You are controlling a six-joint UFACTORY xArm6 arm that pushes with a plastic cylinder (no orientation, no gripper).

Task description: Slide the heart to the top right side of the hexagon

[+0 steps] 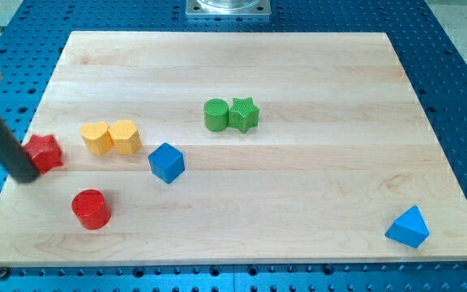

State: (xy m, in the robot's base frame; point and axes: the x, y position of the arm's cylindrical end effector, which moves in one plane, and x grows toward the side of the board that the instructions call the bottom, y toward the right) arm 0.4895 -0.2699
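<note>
Two yellow blocks touch side by side at the view's left. The left one looks like the heart (96, 138) and the right one like the hexagon (125, 135). My dark rod comes in from the view's left edge. My tip (25, 176) rests on the board at the lower left side of the red star (44, 152), touching or almost touching it. The tip is well left of the heart, with the red star between them.
A red cylinder (92, 209) stands below the yellow pair. A blue cube (167, 162) lies to their lower right. A green cylinder (216, 115) and a green star (244, 114) touch near the centre. A blue triangle (408, 227) sits at the bottom right corner.
</note>
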